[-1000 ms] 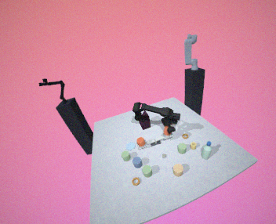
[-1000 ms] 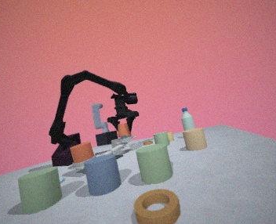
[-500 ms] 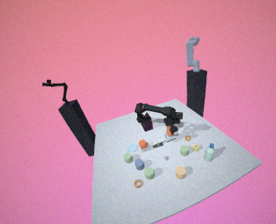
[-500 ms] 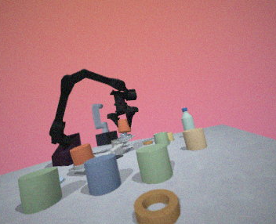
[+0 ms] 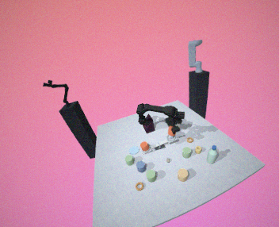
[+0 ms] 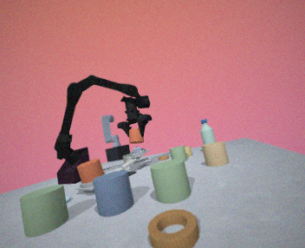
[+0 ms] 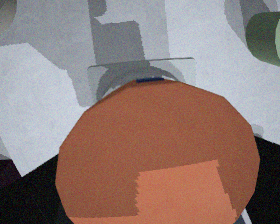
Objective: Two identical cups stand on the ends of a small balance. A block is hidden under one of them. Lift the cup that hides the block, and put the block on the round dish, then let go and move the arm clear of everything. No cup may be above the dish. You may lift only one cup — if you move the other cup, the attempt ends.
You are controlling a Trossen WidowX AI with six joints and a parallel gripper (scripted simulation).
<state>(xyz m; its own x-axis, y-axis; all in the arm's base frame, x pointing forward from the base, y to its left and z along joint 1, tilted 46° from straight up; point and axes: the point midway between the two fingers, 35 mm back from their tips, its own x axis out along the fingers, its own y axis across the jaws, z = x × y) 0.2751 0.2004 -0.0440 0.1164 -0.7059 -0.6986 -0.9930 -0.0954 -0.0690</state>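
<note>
Colour reference. Orange on the gripped cup (image 6: 136, 135) (image 7: 156, 135), with darker and brighter patches in wrist view; orange also on the other cup (image 5: 144, 146) (image 6: 90, 171). Black on the arm (image 5: 159, 109) (image 6: 92, 80) and gripper (image 5: 173, 130) (image 6: 134, 133) (image 7: 156, 170). Pale blue on the dish (image 5: 134, 150). Pale grey on the counter (image 5: 116, 198) (image 6: 248, 208) (image 7: 201, 25). Mint on the bottle (image 5: 212, 155) (image 6: 208, 135), blue on its cap (image 5: 214, 147) (image 6: 204, 121). Slate blue on one cylinder (image 5: 141, 167) (image 6: 113, 192); tan on another (image 5: 182, 175) (image 6: 216, 153). Brownish orange on the front ring (image 5: 136, 186) (image 6: 174, 239).

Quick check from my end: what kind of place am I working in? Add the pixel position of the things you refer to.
Probably a robot manipulation test area: a black arm over a grey tabletop (image 5: 120, 198) (image 6: 248, 204), a small balance bearing an orange cup (image 5: 144, 146) (image 6: 90, 171), and scattered coloured cylinders.
</note>
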